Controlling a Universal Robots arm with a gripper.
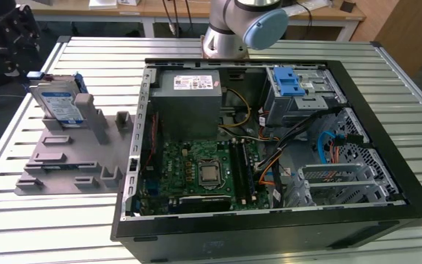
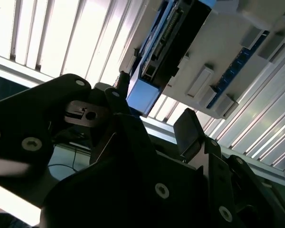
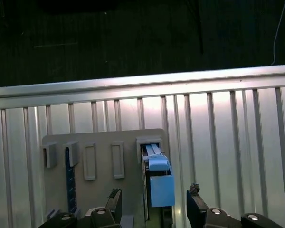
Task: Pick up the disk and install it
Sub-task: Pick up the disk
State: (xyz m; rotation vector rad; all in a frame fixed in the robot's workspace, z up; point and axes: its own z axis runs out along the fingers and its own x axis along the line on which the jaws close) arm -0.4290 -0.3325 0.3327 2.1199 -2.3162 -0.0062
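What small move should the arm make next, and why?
Probably ease the gripper forward over the disk. Its jaws are open and lined up on either side of the disk's blue end, which stands in the grey holder, but they do not yet grip it.

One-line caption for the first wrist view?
Open gripper faces the disk, upright in a grey holder.

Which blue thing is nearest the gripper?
The blue-railed silver disk standing in the grey holder, by the gripper; the blue ridged tab sits inside the computer case.
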